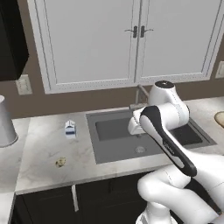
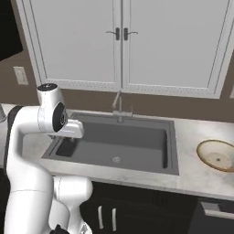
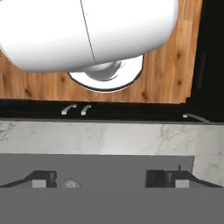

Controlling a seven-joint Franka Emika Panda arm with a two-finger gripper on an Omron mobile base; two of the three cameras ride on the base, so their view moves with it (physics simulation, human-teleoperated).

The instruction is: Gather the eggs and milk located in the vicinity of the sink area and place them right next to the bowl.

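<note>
The milk (image 1: 70, 128), a small white carton with a blue band, stands on the counter left of the sink (image 1: 114, 129). One of the eggs (image 1: 61, 162) lies nearer the counter's front edge, small and pale yellow. The bowl (image 2: 218, 156), golden-rimmed, sits on the counter right of the sink (image 2: 132, 137). My white hand (image 1: 136, 125) hangs over the sink's left part, pointing down, well right of the milk and egg. In the hand view my gripper (image 3: 103, 179) is open, its fingertips (image 3: 43, 178) wide apart with nothing between them, above the grey basin floor and drain (image 3: 71, 183).
A thin faucet (image 2: 119, 107) rises behind the sink. A tall grey roll (image 1: 5, 123) stands at the counter's far left. White wall cabinets (image 1: 131, 39) hang above. Below the counter edge are dark cabinet fronts with handles (image 3: 75, 109) and wood floor.
</note>
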